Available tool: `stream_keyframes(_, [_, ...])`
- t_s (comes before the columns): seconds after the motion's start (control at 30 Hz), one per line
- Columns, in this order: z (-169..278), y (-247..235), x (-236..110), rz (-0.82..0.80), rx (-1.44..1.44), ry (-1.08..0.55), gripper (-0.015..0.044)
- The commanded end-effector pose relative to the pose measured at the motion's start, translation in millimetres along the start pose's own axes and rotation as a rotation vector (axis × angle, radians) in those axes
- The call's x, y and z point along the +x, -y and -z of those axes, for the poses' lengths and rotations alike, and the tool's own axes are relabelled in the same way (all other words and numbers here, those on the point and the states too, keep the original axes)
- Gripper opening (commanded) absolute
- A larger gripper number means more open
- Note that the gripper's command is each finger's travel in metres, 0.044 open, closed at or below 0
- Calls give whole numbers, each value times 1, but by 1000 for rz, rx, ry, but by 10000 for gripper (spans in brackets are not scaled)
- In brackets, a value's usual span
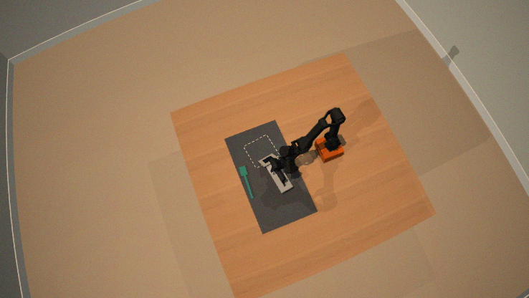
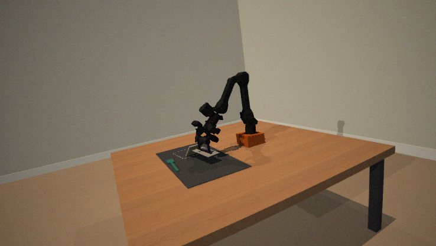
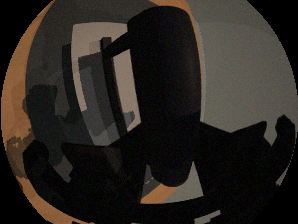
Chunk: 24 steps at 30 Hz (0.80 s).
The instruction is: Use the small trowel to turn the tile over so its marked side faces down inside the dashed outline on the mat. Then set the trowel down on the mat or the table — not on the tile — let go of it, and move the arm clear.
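On the table (image 1: 370, 207), toward the edge opposite the arm's base, the mat (image 1: 284, 214) bears the tile (image 1: 267, 162). It seems tipped up at the outline (image 1: 255, 146), not yet flipped. The trowel (image 1: 284, 185) is clamped in the gripper (image 1: 276, 168); flipping, set-down and retreat remain.

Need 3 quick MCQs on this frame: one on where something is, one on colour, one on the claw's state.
1. Where does the green tool lie?
A. inside the dashed outline
B. on the mat, outside the outline
C. on the floor

2. What colour is the arm's base block?
A. orange
B. blue
C. white

3. What is the claw's state?
A. wide open, holding nothing
B. shut on the green tool
C. shut on the trowel

Answers:
1 B: the green tool lies near the mat's edge, apart from the dashed outline.
2 A: the base block is orange.
3 C: the claw is clamped on the pale trowel; the green tool lies untouched.
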<state>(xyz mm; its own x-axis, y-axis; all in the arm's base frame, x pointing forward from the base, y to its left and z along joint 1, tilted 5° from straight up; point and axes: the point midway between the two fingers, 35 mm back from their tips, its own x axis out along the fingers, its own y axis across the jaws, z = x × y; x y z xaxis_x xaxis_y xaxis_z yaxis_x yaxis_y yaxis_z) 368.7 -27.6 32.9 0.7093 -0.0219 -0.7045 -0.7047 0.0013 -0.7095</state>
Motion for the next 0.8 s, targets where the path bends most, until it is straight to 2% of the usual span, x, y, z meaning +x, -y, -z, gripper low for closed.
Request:
stream_keyframes(0.0, [11, 14, -5, 28, -6, -2, 0])
stream_keyframes(0.57, [51, 13, -4, 28, -8, -4, 0])
stream_keyframes(0.77, [53, 12, -4, 27, -9, -5, 0])
